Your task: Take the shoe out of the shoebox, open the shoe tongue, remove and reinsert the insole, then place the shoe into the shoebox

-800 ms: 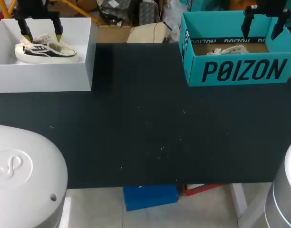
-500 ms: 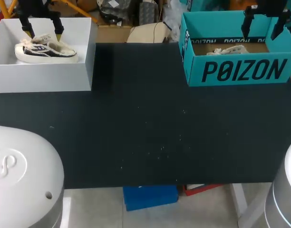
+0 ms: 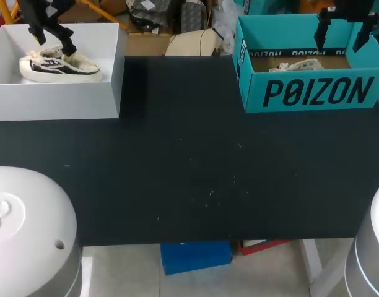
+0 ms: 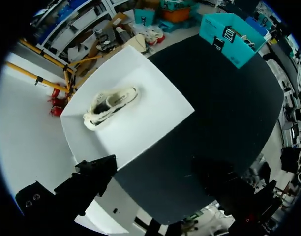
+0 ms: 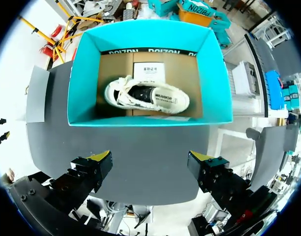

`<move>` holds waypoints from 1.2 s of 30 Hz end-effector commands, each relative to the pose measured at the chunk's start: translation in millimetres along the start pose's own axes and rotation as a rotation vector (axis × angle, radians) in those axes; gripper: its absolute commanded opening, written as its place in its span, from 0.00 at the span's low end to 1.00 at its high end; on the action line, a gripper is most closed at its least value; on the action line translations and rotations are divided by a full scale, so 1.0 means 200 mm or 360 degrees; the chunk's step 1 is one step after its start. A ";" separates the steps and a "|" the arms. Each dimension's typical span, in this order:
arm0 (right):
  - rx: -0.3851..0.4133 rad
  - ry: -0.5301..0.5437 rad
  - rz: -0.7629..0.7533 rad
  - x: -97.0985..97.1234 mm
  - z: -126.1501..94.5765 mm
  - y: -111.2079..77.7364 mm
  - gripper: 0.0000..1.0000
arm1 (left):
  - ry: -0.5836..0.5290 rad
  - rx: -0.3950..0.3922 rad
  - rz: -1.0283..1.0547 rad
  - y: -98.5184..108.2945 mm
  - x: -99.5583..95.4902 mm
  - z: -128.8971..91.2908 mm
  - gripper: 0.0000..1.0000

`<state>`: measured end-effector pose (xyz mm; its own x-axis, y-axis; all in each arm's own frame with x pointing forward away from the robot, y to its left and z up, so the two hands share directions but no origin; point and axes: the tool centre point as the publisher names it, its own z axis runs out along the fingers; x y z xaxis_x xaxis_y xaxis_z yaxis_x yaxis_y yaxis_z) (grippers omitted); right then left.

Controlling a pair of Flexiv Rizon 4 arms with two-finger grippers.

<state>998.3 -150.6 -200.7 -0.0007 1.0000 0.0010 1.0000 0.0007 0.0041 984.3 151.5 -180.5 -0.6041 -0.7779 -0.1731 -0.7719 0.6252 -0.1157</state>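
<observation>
Big rounded white shells are seen on the left arm [image 3: 28, 223], with a swirly mark [image 3: 0, 213] embossed on top and one small dark hole [image 3: 59, 244]. The right arm [image 3: 370, 247] is cased in glossy pale grey. Both grippers are chunky matte black. Yellow tips [image 5: 102, 156] can be spotted on the right gripper [image 5: 150, 157], and round screw heads [image 4: 31, 199] on the left gripper [image 4: 155, 169].

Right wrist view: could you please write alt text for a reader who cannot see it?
A cream-and-black shoe sits upright inside an open teal shoebox on a dark table, seen from above. The right gripper hangs open above, touching nothing.
</observation>
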 end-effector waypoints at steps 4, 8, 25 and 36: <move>0.0001 0.0000 0.0000 0.00 0.00 0.00 1.00 | -0.0154 0.0243 0.1012 0.04 -0.04 0.07 1.00; 0.0001 0.0000 0.0000 0.00 0.00 0.00 1.00 | -0.0139 0.0217 0.1222 0.03 -0.13 0.09 0.89; 0.0001 0.0000 0.0000 0.00 0.00 0.00 1.00 | -0.0106 -0.0028 0.1472 -0.05 -0.49 0.37 0.74; 0.0001 0.0000 0.0000 0.00 0.00 0.00 1.00 | -0.0087 -0.0045 0.1475 -0.26 -0.69 0.61 0.68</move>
<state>998.2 -150.6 -200.7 -0.0007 1.0000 0.0010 1.0000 0.0007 0.0042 1096.7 231.8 -255.1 -0.9633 0.0360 -0.2661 0.0035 0.9926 0.1216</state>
